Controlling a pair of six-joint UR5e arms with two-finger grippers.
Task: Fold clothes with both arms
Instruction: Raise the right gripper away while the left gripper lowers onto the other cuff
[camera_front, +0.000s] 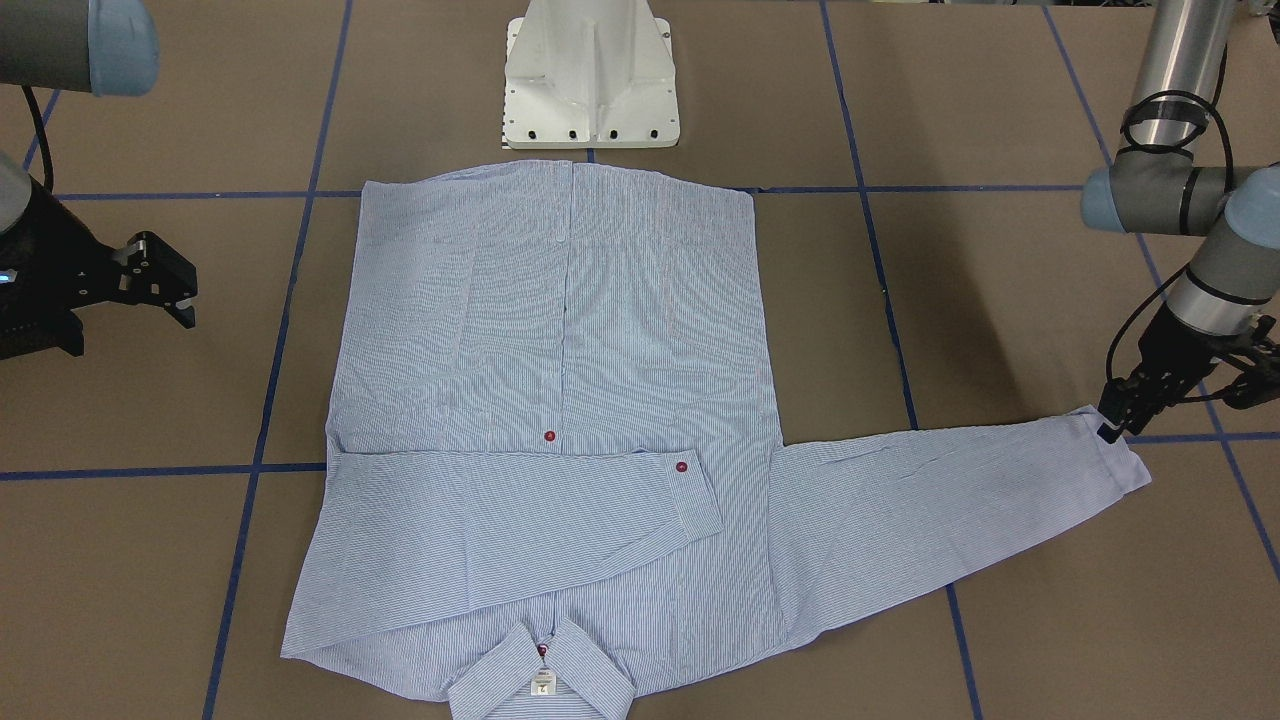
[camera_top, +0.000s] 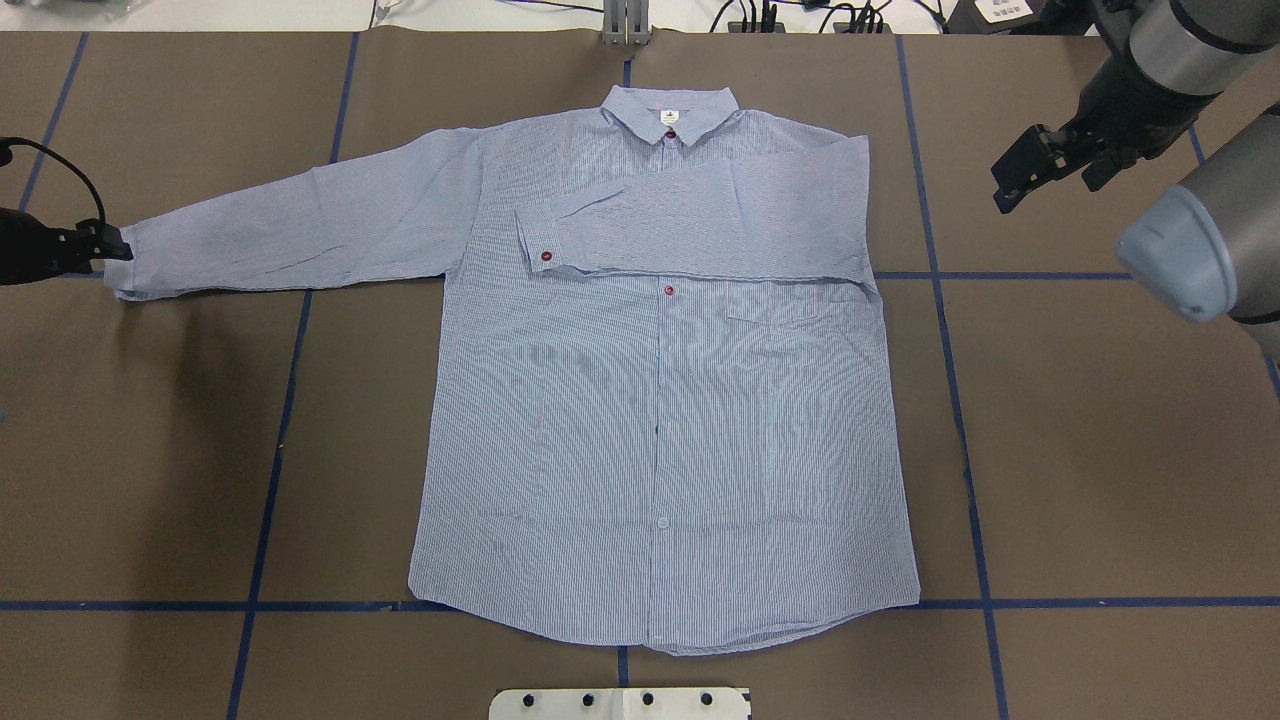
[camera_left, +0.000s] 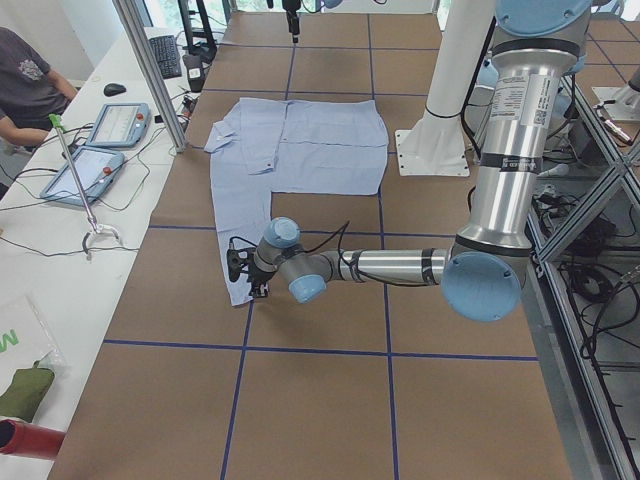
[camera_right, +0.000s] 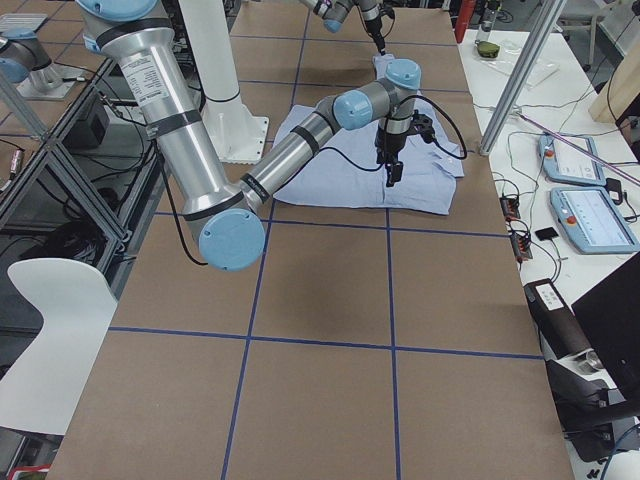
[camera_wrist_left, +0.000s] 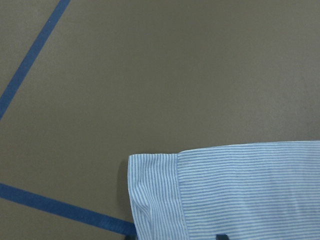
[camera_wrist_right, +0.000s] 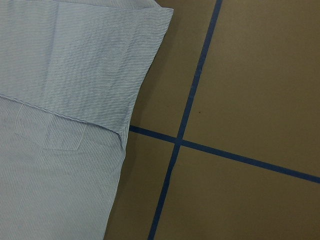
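- Collar (camera_front: 540, 672) and label lie nearest the front-facing camera. Behind them the striped shirt (camera_front: 600, 330) is spread button-side up on the table (camera_front: 1000, 300). One folded sleeve (camera_front: 500, 520) is laid across the chest, and the outstretched sleeve (camera_front: 930, 490) is not yet folded.
- In the same view the left gripper (camera_front: 1110, 428) is set down at the cuff (camera_front: 1128, 468) of that sleeve. Its fingers look narrow, but whether cloth is pinched between them cannot be told.
- The right gripper (camera_front: 180, 295) is held above bare table with its fingers spread and nothing between them. The shirt's side edge lies well apart from its tips.
- From overhead, the cuff is touched by the left fingertips and the sleeve runs away from them toward the shirt's body. The right fingers are seen apart, out beyond the folded shoulder edge.
- In the side views the left gripper is seen low on the cuff, and the state of its fingers is not judged from there.
- In the left wrist view the cuff lies flat on the table just ahead of the fingers, of which only a dark sliver shows at the bottom edge.
- In the right wrist view the shirt's folded edge and a blue tape cross (camera_wrist_right: 176, 142) lie below, and no fingers are shown.
- The step in hand is judged to be the second sleeve fold. A firm pinch on the cuff is called for next, then a lift and a carry across the chest without the body being dragged.
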